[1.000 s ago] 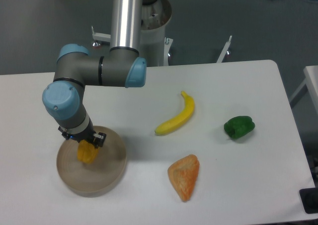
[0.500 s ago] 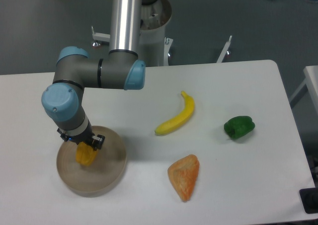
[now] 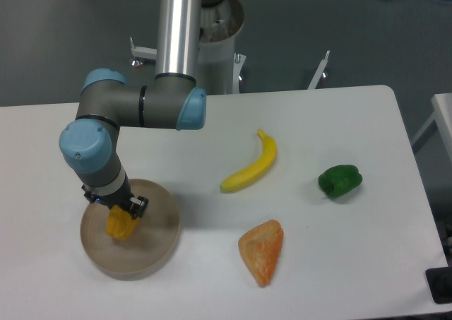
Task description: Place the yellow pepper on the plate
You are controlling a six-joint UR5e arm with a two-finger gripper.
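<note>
The yellow pepper (image 3: 121, 224) hangs over the middle of the round tan plate (image 3: 157, 242) at the table's front left. My gripper (image 3: 118, 208) points down from the arm's wrist and is shut on the pepper's top. I cannot tell whether the pepper touches the plate's floor. The fingers are mostly hidden behind the wrist and the pepper.
A banana (image 3: 251, 166) lies mid-table, a green pepper (image 3: 340, 181) to the right, and an orange wedge-shaped pastry (image 3: 263, 251) near the front. The arm's base column (image 3: 180, 30) rises at the back. The table's right edge is near the green pepper.
The gripper with the yellow pepper has shifted slightly toward the table's front over the plate. Nothing else has moved.
</note>
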